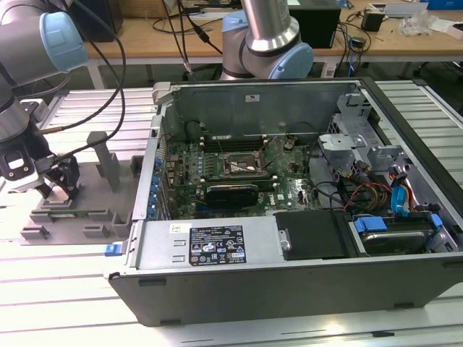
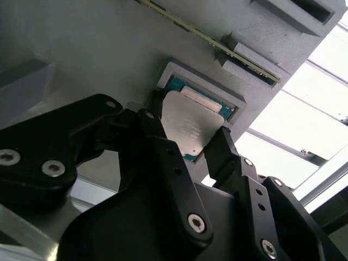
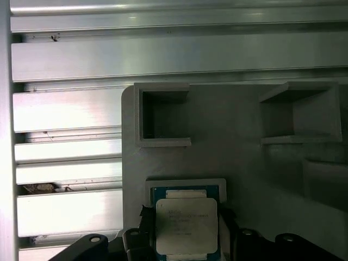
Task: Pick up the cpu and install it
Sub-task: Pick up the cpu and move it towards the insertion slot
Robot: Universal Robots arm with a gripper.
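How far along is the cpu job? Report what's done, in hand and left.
Done: the gripper is down at the tray, right at the cpu.
In hand: the cpu lies flat in its tray recess; whether it is gripped I cannot tell.
Left: the lift and the install. The socket sits well off to the exterior view's right.

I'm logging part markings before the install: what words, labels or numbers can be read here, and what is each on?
cpu: faint printed lines on its metal top, in both wrist views; too blurred to read.
black sticker on the computer case: dense print and symbols; too small to read.
white label beside that sticker: too small to read.
No text here can be quoted as it reads.
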